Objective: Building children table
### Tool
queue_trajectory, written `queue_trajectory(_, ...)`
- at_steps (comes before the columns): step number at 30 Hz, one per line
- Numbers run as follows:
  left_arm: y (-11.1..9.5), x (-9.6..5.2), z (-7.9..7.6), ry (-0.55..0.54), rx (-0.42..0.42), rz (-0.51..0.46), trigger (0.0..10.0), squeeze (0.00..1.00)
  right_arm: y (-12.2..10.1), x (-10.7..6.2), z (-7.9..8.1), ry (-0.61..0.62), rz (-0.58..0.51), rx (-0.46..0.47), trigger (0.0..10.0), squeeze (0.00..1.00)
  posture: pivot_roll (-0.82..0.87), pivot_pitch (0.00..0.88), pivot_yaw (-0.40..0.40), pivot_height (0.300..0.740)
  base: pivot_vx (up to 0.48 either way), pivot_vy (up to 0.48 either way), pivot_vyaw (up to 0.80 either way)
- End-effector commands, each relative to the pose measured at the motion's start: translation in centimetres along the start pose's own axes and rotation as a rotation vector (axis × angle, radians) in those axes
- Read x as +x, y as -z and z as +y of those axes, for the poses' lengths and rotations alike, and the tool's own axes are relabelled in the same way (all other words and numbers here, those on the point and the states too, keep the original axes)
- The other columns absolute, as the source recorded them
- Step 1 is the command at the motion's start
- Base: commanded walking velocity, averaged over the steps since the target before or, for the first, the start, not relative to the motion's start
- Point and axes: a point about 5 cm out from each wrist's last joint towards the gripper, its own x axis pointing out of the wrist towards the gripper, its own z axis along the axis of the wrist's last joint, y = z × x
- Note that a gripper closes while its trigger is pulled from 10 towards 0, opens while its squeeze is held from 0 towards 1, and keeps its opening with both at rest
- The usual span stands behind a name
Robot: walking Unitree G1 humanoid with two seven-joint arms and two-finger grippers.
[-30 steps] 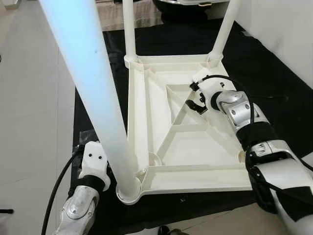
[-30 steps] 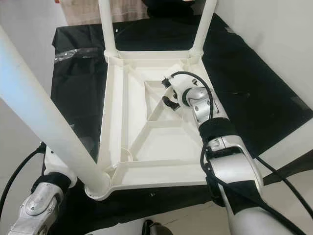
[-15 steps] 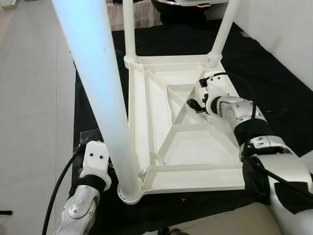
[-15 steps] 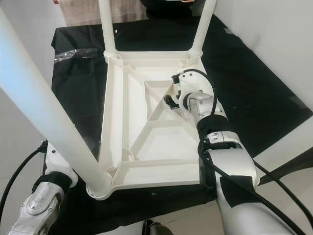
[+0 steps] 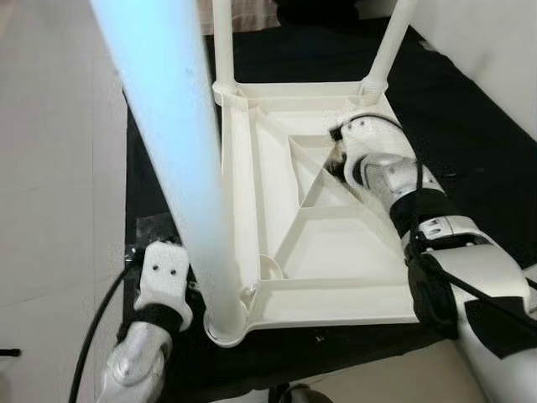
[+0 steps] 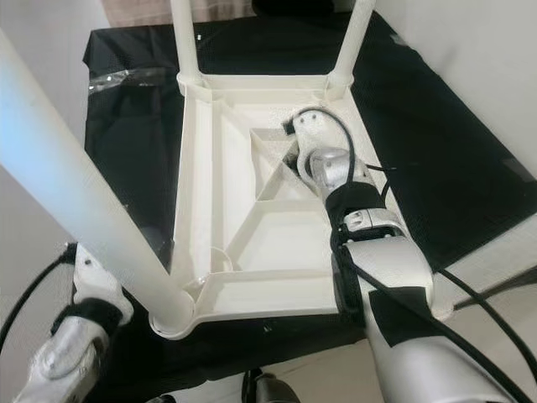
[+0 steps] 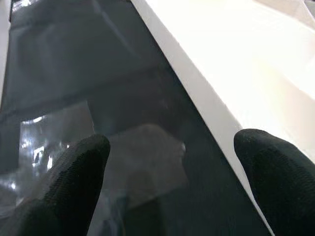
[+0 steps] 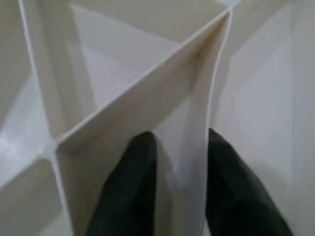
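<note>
Partly hidden, right hand (image 8: 174, 184) straddles table (image 5: 336, 252) rib (image 8: 209, 118).

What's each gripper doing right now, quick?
Left gripper: open, empty, above the black mat.
Right gripper: straddling a rib of the tabletop; grip unclear.

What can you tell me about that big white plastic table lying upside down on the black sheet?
The white plastic table top lies underside up on a black sheet. Raised ribs cross its underside in triangles. Three round white legs stand up from its corners; the near right corner has none. The right gripper straddles a rib near the middle, a finger on each side. The left gripper hangs open beside the table's near left edge.
</note>
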Motion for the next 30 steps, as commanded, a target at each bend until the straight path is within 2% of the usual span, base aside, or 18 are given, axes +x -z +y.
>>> queue_trajectory(1,0.9,-0.5,-0.9,0.043,-0.021,0.062,10.0,0.00,3.1,0.8,1.3,-0.055,0.127,-0.015,0.0,0.00,0.10,0.345,-0.106,0.740,0.000,0.000,0.00)
queue_trajectory(6,0.8,-0.8,-0.8,0.036,-0.021,0.067,10.0,0.00,3.2,0.7,1.2,-0.062,0.139,-0.017,0.0,0.00,0.10,0.353,-0.109,0.740,0.000,0.000,0.00)
queue_trajectory(10,0.7,-0.9,-0.8,0.030,-0.025,0.071,10.0,0.00,2.6,0.8,1.7,-0.116,0.098,0.024,0.0,0.00,0.10,0.358,-0.110,0.740,0.000,0.000,0.00)
queue_trajectory(11,0.7,-1.0,-0.8,0.030,-0.026,0.073,10.0,0.00,2.3,0.8,2.0,-0.139,0.076,0.034,0.0,0.00,0.10,0.358,-0.109,0.740,0.000,0.000,0.00)
queue_trajectory(13,0.6,-1.0,-0.8,0.030,-0.025,0.074,10.0,0.00,0.6,0.6,3.6,-0.263,-0.034,0.023,0.0,0.00,0.10,0.358,-0.106,0.740,0.000,0.000,0.00)
queue_trajectory(14,0.6,-1.0,-0.8,0.030,-0.025,0.074,10.0,0.00,0.6,0.6,3.6,-0.263,-0.034,0.023,0.0,0.00,0.10,0.358,-0.106,0.740,0.000,0.000,0.00)
queue_trajectory(16,0.5,-0.9,-0.6,0.028,-0.019,0.073,10.0,0.00,-0.6,0.4,5.0,-0.365,-0.115,0.007,0.0,0.00,0.11,0.357,-0.102,0.740,0.000,0.000,0.00)
queue_trajectory(17,0.5,-0.9,-0.6,0.028,-0.019,0.073,10.0,0.00,-0.6,0.4,5.0,-0.365,-0.115,0.007,0.0,0.00,0.11,0.357,-0.102,0.740,0.000,0.000,0.00)
queue_trajectory(18,0.5,-0.8,-0.5,0.026,-0.016,0.071,10.0,0.00,-1.0,0.3,5.6,-0.411,-0.143,-0.026,0.0,0.00,0.11,0.356,-0.099,0.740,0.000,0.000,0.00)
queue_trajectory(19,0.5,-0.8,-0.5,0.026,-0.016,0.071,10.0,0.00,-1.0,0.3,5.6,-0.411,-0.143,-0.026,0.0,0.00,0.11,0.356,-0.099,0.740,0.000,0.000,0.00)
queue_trajectory(22,0.3,-0.7,-0.3,0.024,-0.004,0.064,10.0,0.00,-1.5,-0.2,7.5,-0.542,-0.207,-0.124,0.0,0.00,0.12,0.344,-0.090,0.740,0.000,0.000,0.00)
queue_trajectory(27,0.1,-0.5,-0.1,0.028,0.002,0.060,10.0,0.00,-1.5,-0.4,8.3,-0.611,-0.229,-0.145,0.0,0.00,0.12,0.339,-0.084,0.740,0.000,0.000,0.00)
queue_trajectory(30,0.1,-0.3,-0.1,0.029,0.007,0.058,10.0,0.00,-0.8,-0.4,8.5,-0.651,-0.215,-0.192,0.0,0.00,0.12,0.334,-0.080,0.740,0.000,0.000,0.00)
